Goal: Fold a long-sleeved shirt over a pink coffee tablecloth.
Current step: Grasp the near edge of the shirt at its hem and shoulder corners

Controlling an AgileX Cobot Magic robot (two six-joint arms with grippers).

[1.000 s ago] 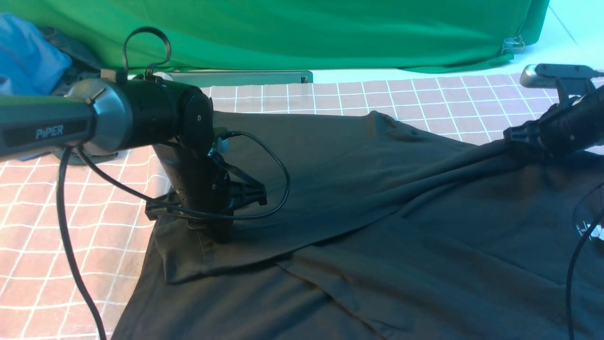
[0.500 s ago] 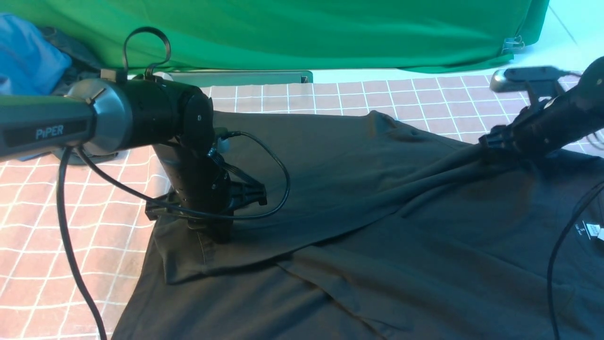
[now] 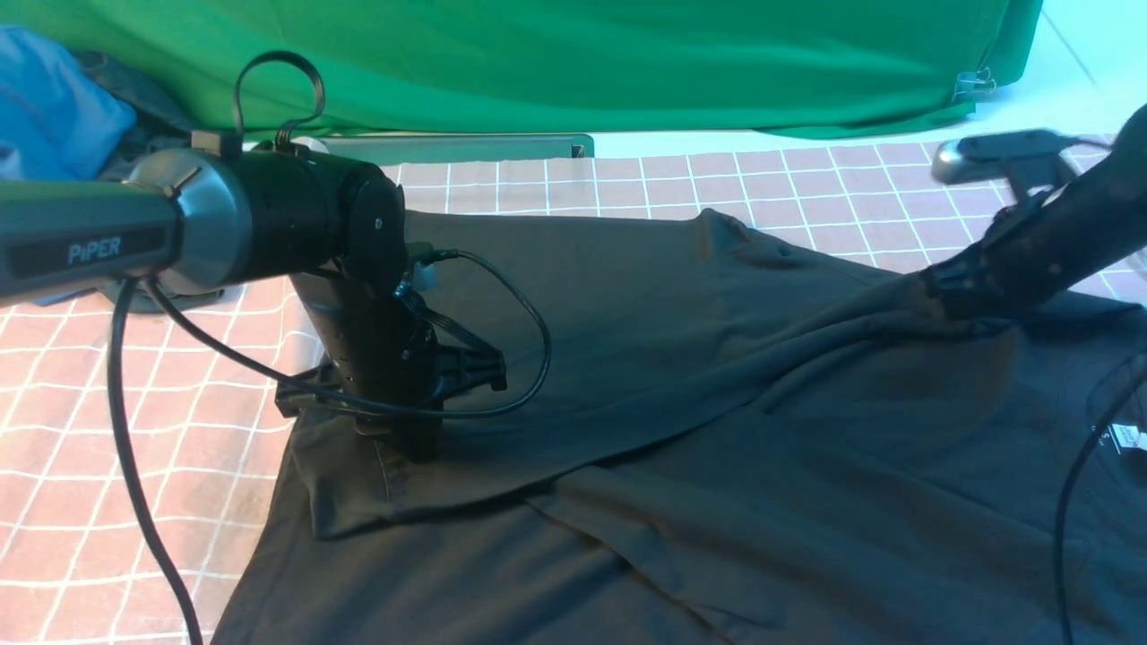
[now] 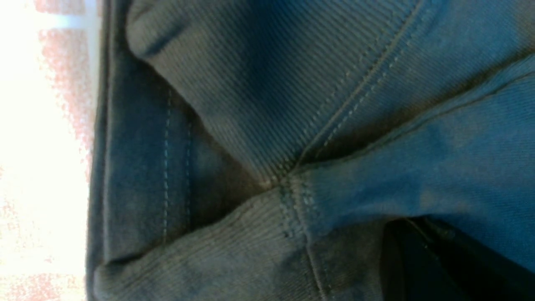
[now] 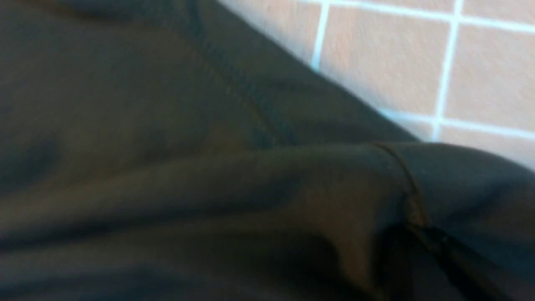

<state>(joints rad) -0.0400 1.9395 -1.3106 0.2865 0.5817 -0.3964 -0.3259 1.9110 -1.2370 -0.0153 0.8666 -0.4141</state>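
Front view, read from left to right. A blue cloth [image 3: 49, 112] lay in the upper left corner before the green backdrop [image 3: 556, 63]. The pink coffee tablecloth [image 3: 99, 421] covered the tabletop, showing bare at the left and along the upper middle of the frame. At left of centre the left end effector [image 3: 405, 445] pointed downward with its fingers pressed together on the stitched cuff end of the long-sleeved shirt [image 3: 717, 448]; the left wrist view showed seamed fabric gathered close against one dark finger. This grip probably served as an anchor so that the cuff end would not slide. The shirt filled the centre and lower right, with a folded panel whose edge ran diagonally from lower left to upper right. At the right, the right end effector [image 3: 932, 300] was closed, pinching a raised ridge of shirt fabric drawn taut toward it, apparently to carry that layer across. The neck label [image 3: 1127, 436] at the right edge suggested that the shirt's long axis ran across the frame, hem leftward and collar rightward.
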